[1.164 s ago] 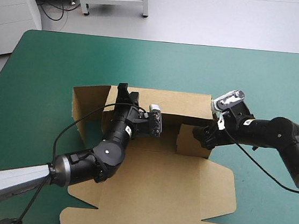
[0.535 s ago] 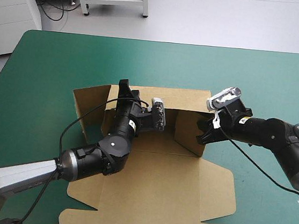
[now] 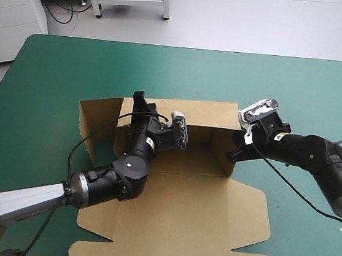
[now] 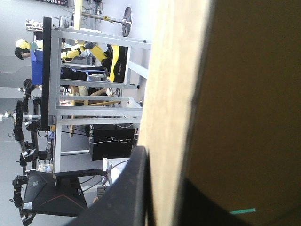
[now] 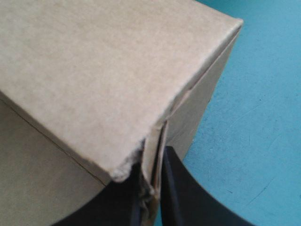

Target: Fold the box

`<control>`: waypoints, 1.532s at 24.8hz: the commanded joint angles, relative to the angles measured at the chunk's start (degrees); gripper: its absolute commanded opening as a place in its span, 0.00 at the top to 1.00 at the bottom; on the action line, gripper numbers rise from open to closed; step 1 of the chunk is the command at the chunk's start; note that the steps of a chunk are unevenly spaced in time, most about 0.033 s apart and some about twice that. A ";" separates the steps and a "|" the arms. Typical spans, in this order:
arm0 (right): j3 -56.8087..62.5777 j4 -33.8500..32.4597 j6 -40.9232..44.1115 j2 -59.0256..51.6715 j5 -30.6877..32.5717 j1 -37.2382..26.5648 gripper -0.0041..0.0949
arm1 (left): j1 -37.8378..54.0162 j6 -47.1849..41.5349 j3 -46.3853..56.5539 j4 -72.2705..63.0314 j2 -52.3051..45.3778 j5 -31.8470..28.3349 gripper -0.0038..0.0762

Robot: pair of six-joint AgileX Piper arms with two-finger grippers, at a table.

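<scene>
Item: brown box (image 3: pixel 180 209), part-raised, sitting mid-table (image 3: pixel 60 66), both grippers clamping its walls.
Detail: the far wall (image 3: pixel 203 114) is standing upright, with the left gripper (image 3: pixel 140 101) pinching its top edge toward the left corner and board lying between the black fingers (image 4: pixel 134 188). The right gripper (image 3: pixel 232 155) is holding the raised right side wall at its near end, its fingers all but together on the sheet's edge. A flap (image 3: pixel 94 122) is jutting out at the far left and the lid (image 3: pixel 170 239) is lying flat, reaching almost to the table's near edge. The teal-green cover (image 3: pixel 298 93) is showing wide and bare on the far, left and right sides, with little room near.
</scene>
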 commanded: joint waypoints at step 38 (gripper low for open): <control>-2.27 -13.34 19.03 -0.32 -10.31 -6.08 0.98 | 13.30 23.38 -19.38 -53.29 -27.84 7.15 0.96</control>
